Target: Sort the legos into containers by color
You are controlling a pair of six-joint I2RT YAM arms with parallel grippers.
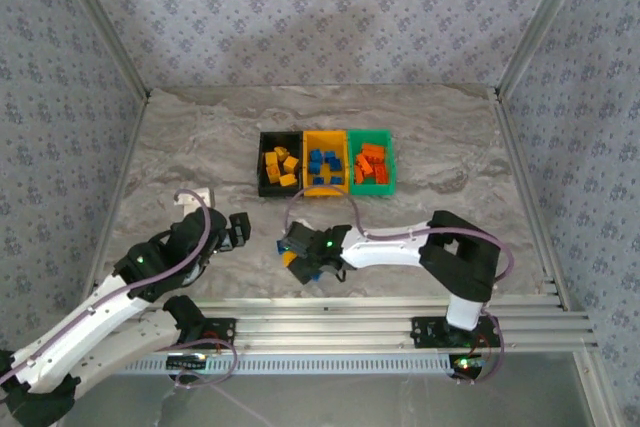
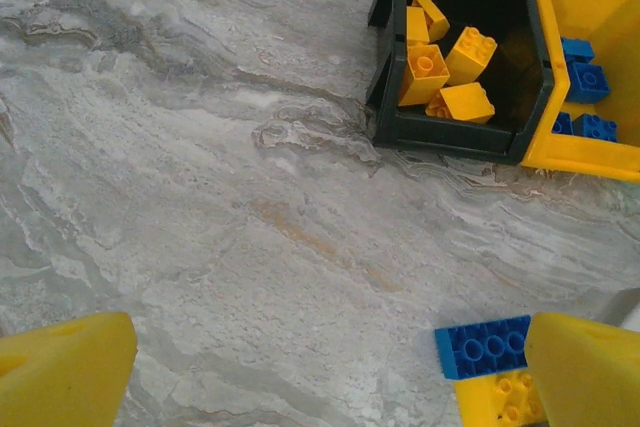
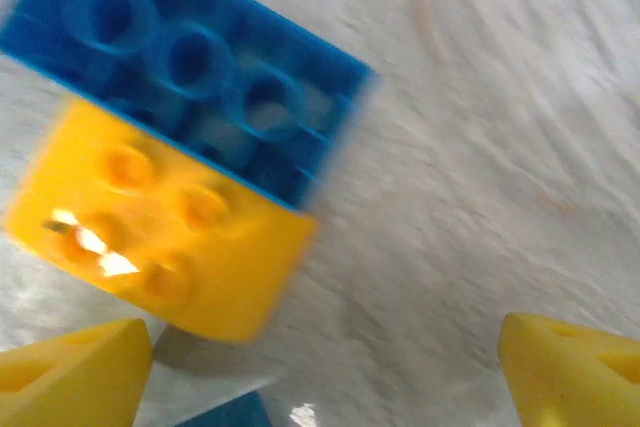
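Two loose legos lie side by side on the marble table: a blue brick [image 3: 185, 72] and a yellow brick [image 3: 160, 222]. My right gripper [image 3: 320, 377] hovers low beside them, open, its yellow fingertips [image 3: 575, 367] apart over bare table. The same blue brick [image 2: 485, 345] and yellow brick [image 2: 500, 399] lie well away from my left gripper [image 2: 325, 377], which is open with nothing in it. The containers stand in a row: the black bin [image 1: 280, 190] holds yellow bricks [image 2: 440, 62], the yellow bin [image 1: 325, 191] blue bricks [image 2: 585, 77], the green bin [image 1: 372, 189] red-orange ones [image 1: 370, 165].
A sliver of another blue piece [image 3: 225, 412] shows at the bottom edge of the right wrist view. Aluminium rails [image 1: 400, 322] run along the near table edge. Patterned walls enclose the table on three sides. In the top view my left gripper [image 1: 240, 230] sits left of my right gripper [image 1: 298, 259].
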